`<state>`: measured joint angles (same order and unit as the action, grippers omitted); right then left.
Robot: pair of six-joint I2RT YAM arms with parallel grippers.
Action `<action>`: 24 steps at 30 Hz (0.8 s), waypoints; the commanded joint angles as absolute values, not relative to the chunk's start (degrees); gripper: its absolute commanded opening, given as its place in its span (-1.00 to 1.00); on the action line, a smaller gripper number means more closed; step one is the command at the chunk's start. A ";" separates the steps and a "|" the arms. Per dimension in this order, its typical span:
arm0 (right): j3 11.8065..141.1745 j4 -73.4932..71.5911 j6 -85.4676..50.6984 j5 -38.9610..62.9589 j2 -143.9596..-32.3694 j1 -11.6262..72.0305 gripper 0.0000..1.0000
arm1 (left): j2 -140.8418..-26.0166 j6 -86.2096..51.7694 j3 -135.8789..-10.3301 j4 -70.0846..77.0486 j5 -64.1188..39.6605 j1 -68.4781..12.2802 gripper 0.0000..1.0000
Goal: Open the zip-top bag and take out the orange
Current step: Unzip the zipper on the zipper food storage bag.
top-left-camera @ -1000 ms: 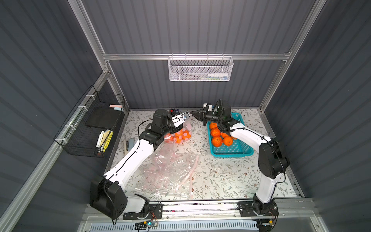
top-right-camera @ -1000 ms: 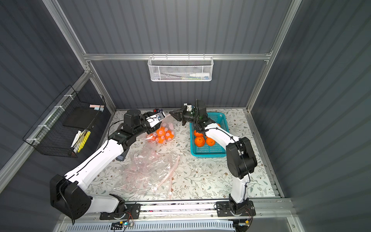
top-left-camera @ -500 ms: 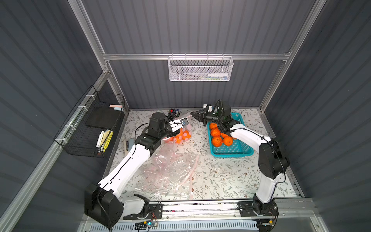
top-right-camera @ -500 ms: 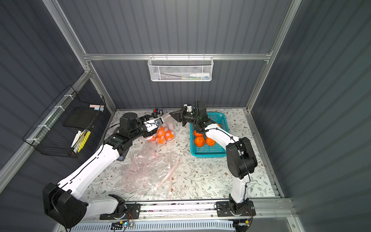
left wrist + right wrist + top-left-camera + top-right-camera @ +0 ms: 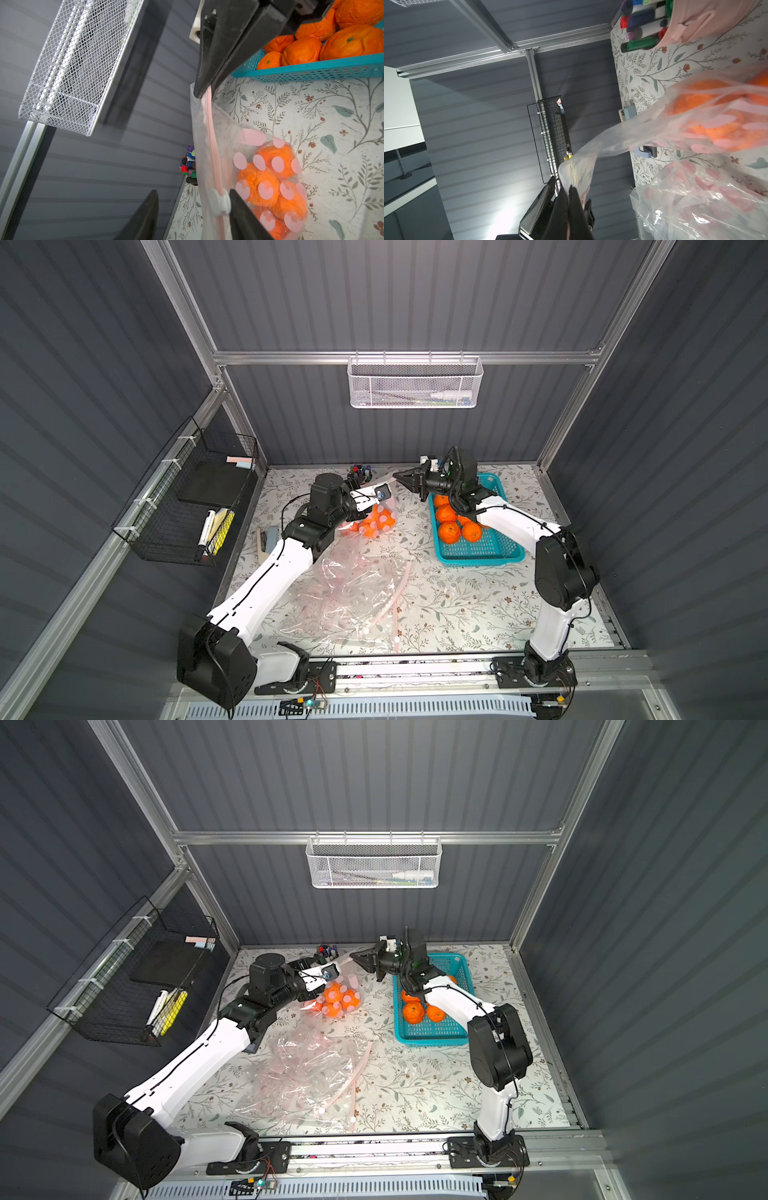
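The right tool [image 5: 204, 91] is clamped shut on a corner of the zip-top bag [image 5: 220, 133], which hangs from its tips, oranges [image 5: 257, 187] bunched at the far end. The left tool [image 5: 193, 195], part open and holding nothing, straddles the zip [image 5: 209, 124], slider [image 5: 220, 202] touching one finger [image 5: 239, 207]. Unzipping seems in hand: next, pinch the slider and draw it along. The left wrist view shows that slider; the right wrist view does not.
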<state>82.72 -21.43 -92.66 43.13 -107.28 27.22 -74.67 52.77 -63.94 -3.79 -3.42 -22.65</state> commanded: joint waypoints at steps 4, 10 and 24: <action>83.94 -22.46 -94.15 43.51 -107.11 27.95 -0.96 | -75.76 53.76 -63.63 -2.59 -4.78 -22.81 -0.01; 83.80 -22.77 -94.59 43.59 -107.14 27.99 -0.96 | -76.02 53.81 -63.82 -3.30 -6.15 -23.03 -0.29; 84.68 -23.38 -95.01 43.66 -107.21 27.62 -0.96 | -74.47 52.33 -63.52 -5.37 -3.84 -23.04 -0.78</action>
